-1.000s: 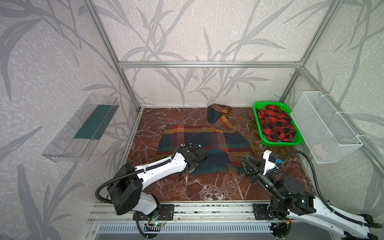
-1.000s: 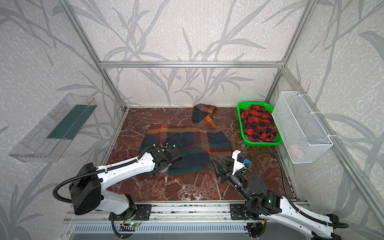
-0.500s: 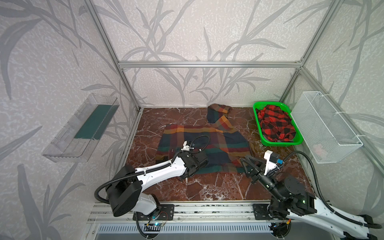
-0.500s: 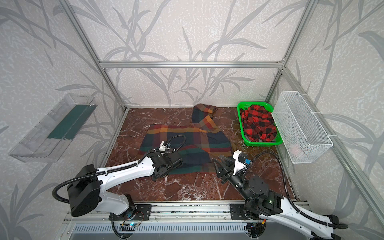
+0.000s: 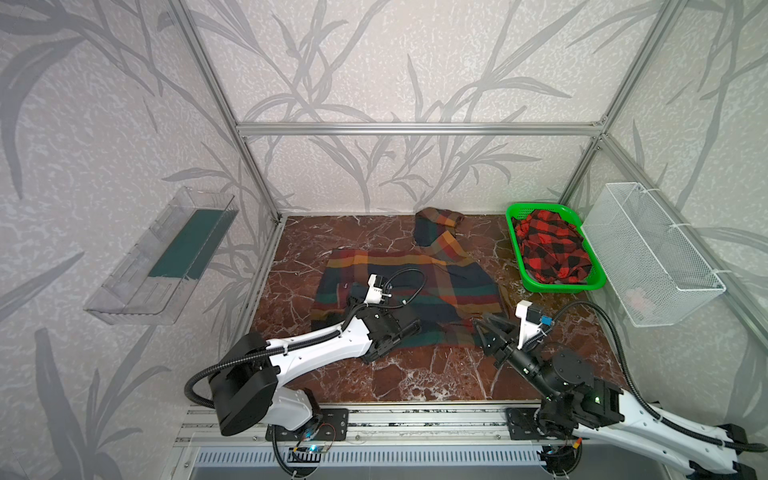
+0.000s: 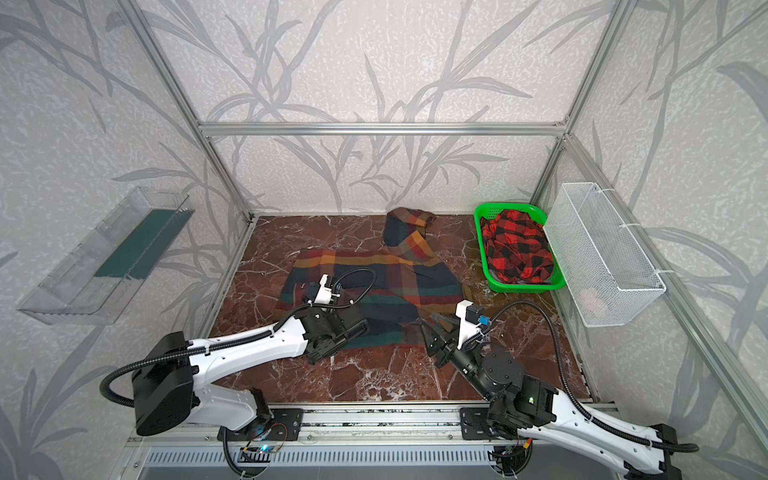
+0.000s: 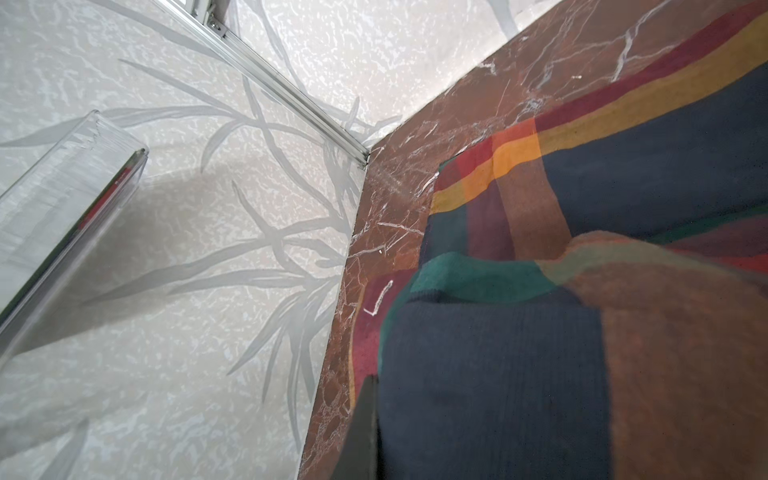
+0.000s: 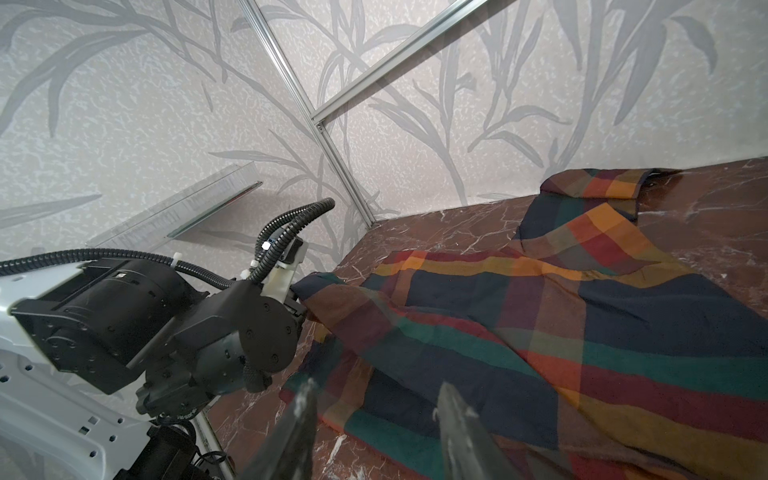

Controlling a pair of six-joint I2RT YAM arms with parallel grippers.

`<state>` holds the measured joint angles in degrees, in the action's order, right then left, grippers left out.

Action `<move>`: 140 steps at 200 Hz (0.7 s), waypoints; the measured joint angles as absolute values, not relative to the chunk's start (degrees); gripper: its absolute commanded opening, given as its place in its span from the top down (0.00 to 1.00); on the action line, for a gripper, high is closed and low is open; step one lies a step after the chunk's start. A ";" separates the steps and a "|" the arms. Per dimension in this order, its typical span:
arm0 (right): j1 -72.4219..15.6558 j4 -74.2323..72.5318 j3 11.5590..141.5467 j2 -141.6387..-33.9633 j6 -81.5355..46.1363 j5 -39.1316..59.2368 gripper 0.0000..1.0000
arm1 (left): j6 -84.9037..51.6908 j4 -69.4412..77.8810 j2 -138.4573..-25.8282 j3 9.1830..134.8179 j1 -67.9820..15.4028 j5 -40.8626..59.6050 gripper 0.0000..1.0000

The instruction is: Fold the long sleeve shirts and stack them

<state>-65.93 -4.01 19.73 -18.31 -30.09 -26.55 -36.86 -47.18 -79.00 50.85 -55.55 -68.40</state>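
A fold of the plaid shirt point(image 5: 440, 286), spread on the bench point(image 5: 415, 378), has been drawn toward its near hem by the left jaws clamped on it, while the half-open, empty right jaws are held just beside that hem, so folding is judged begun.

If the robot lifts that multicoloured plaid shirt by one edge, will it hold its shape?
Probably not: the multicoloured plaid shirt sags in soft folds where the left gripper pinches it. It is likely light, since one small pinch draws a fold of it along.
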 measured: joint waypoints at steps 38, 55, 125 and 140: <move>-65.93 -3.99 19.59 -17.80 -31.55 -26.81 0.52 | -31.05 -26.92 -67.81 34.94 -55.88 -65.78 1.00; -65.93 -3.99 19.59 -17.80 -31.92 -26.85 0.52 | -27.90 -18.28 -66.50 28.49 -55.88 -64.86 1.00; -65.91 -4.03 19.14 -19.44 -34.30 -26.96 0.53 | -24.82 -6.33 -75.81 30.00 -56.25 -65.21 0.85; -65.89 -4.03 18.55 -19.42 -34.96 -26.96 0.53 | -29.41 -10.46 -77.25 32.99 -56.25 -66.00 0.73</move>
<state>-65.89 -4.03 18.55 -19.42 -34.96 -26.96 -29.41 -10.46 -77.25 32.99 -56.25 -66.00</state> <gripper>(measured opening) 0.470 0.192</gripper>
